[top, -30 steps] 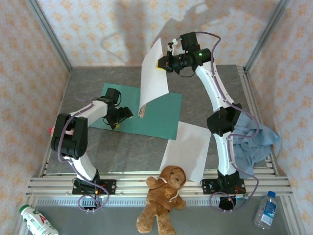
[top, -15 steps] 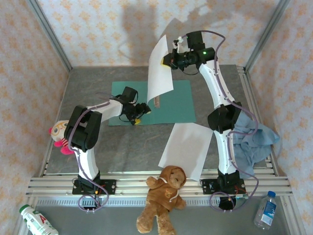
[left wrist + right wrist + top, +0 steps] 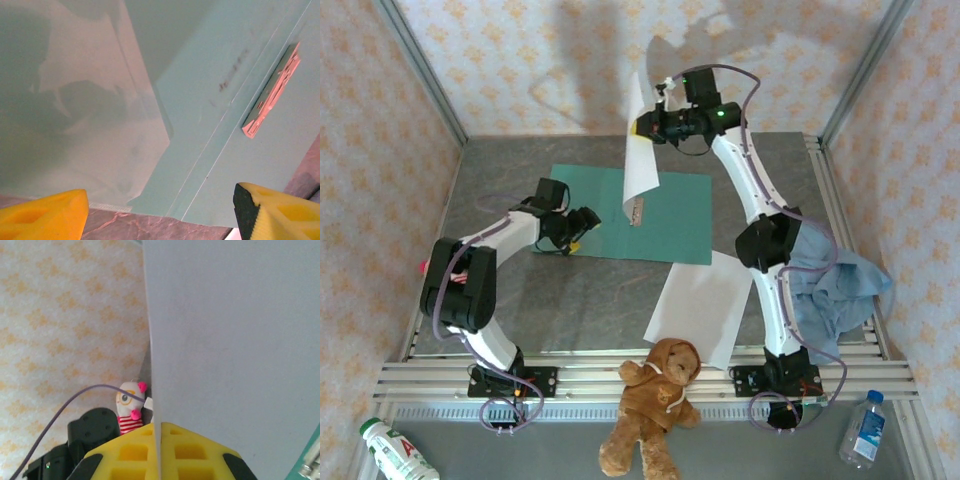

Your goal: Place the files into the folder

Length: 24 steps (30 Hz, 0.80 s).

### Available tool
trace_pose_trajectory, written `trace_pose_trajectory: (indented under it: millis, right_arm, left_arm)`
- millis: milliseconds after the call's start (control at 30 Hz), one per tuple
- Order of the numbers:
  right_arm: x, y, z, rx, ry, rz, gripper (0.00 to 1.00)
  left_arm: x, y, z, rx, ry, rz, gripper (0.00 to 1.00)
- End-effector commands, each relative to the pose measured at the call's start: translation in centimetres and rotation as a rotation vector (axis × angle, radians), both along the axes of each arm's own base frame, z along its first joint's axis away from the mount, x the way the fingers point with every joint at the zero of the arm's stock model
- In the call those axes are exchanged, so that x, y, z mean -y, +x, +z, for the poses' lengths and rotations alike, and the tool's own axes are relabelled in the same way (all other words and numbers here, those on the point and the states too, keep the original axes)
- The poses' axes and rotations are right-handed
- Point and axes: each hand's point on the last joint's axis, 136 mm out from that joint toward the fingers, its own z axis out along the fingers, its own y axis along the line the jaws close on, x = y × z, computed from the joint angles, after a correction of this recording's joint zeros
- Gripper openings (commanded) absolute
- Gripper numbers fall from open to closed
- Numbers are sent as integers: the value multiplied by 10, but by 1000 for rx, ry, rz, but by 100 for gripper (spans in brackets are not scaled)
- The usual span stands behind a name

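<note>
The teal folder point(image 3: 675, 215) lies open and flat on the grey table, a metal clip point(image 3: 636, 212) at its middle. My right gripper point(image 3: 645, 125) is raised above its far edge, shut on the top edge of a white file point(image 3: 641, 170) that hangs down over the folder. In the right wrist view the yellow fingers point(image 3: 130, 450) pinch that sheet point(image 3: 235, 340). A second file point(image 3: 705, 305) lies flat on the table in front of the folder. My left gripper point(image 3: 580, 225) stands open low over the folder's left half point(image 3: 210, 150), nothing between its fingertips point(image 3: 45, 217).
A brown teddy bear point(image 3: 655, 400) sits at the near edge. A light blue cloth point(image 3: 835, 285) lies by the right arm. Bottles stand at the near left point(image 3: 395, 450) and near right point(image 3: 863, 428). A small striped doll point(image 3: 131, 410) sits by the left wall.
The folder has turned from a tilted lie to square and shifted right. My left gripper swung right, then back left. The right gripper carried the hanging file a little left.
</note>
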Motion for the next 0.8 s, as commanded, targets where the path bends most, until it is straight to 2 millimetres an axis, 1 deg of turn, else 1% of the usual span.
trace_pose_trajectory:
  millis: [0, 67, 133, 200, 267, 367, 433, 467, 567, 767]
  right_arm:
    - [-21, -18, 32, 107, 47, 74, 0]
    - [-30, -25, 25, 109, 35, 100, 0]
    - [-33, -26, 17, 99, 20, 101, 0]
    - [-28, -23, -2, 92, -44, 77, 0]
    - [-14, -12, -44, 73, -189, 8, 0]
    - [7, 5, -98, 45, -355, -88, 0]
    - [20, 17, -121, 38, -432, -169, 0]
    - [24, 20, -128, 42, -463, -191, 0]
    - [32, 27, -138, 82, -544, -228, 0]
    - [38, 35, -158, 118, -640, -260, 0]
  left_arm:
    - [-28, -16, -2, -15, 67, 5, 78]
    - [-45, -19, -8, -26, 77, 40, 77]
    - [-59, -21, -14, -34, 85, 78, 77]
    - [-70, -20, -17, -33, 100, 107, 76]
    - [-77, -18, -21, -36, 119, 112, 77]
    - [-79, -11, -26, -39, 138, 103, 76]
    - [-80, -6, -27, -36, 141, 101, 77]
    - [-81, -4, -27, -33, 144, 101, 77]
    - [-84, -1, -27, -32, 160, 94, 77]
    - [-88, 4, -31, -42, 138, 89, 76]
